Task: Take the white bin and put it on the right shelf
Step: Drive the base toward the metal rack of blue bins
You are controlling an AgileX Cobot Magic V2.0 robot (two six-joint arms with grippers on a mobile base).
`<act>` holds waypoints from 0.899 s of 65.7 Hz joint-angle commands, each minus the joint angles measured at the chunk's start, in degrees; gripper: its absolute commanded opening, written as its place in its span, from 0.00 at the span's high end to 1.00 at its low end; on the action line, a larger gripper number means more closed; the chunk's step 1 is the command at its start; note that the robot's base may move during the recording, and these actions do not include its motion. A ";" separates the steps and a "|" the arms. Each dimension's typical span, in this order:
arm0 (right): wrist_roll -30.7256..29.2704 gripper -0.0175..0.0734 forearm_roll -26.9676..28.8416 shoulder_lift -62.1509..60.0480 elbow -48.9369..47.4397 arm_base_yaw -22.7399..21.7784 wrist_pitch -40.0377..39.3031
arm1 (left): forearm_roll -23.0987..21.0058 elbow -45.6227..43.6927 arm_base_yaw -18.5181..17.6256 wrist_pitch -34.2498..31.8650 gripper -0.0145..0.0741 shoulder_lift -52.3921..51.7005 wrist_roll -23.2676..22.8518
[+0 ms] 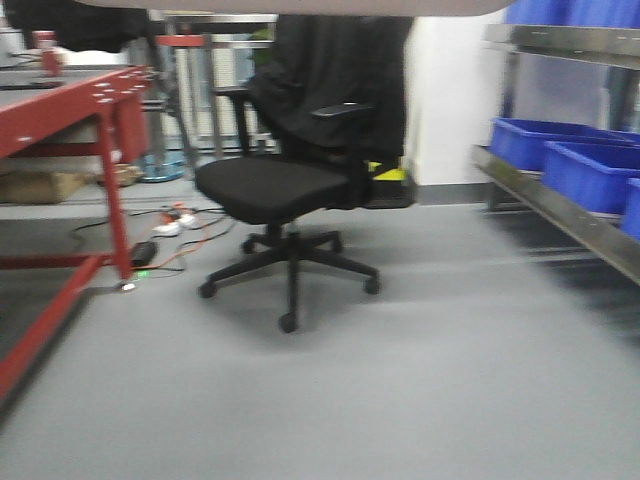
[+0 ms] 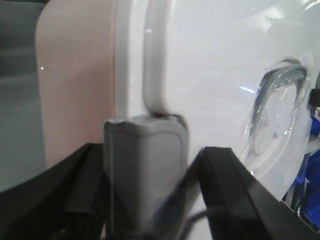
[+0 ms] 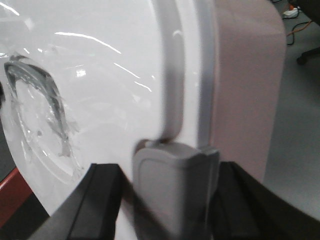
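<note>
The white bin (image 2: pixel 210 75) hangs between the two arms, clear of the floor. In the front view only its pinkish underside shows, as a strip along the 12 o'clock edge. The left gripper (image 2: pixel 145 130) is clamped on the raised rim at one end, with a grey pad pressed flat over the lip and its partner hidden behind. The right gripper (image 3: pixel 172 155) grips the opposite rim in the same way. The bin's long axis therefore seems to run across the robot's front, from about 9 o'clock to 3 o'clock. The shelf (image 1: pixel 560 205) stands at 3 o'clock in the front view, its steel rail running away toward 1 o'clock, so it lies off the bin's right end and the right arm is the nearer one. Reaching it probably calls for the base to swing toward 3 o'clock until the bin's long side faces the rail. Blue crates (image 1: pixel 590 170) fill the part of the lower tier that shows, so a landing spot cannot be judged from here. A black office chair (image 1: pixel 285 185) sits ahead at 12 o'clock, and a red-framed worktop (image 1: pixel 60 110) at 9 o'clock.
</note>
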 commanded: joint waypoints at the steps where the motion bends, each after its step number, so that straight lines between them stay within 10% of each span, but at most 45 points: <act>1: -0.42 0.35 12.09 -1.06 -2.31 0.72 6.81 | -10.55 -2.01 -1.07 2.21 0.56 -1.04 0.37; 59: -0.42 0.35 12.09 -1.06 -2.31 0.72 6.81 | -10.55 -2.01 -1.07 2.21 0.56 -1.04 0.37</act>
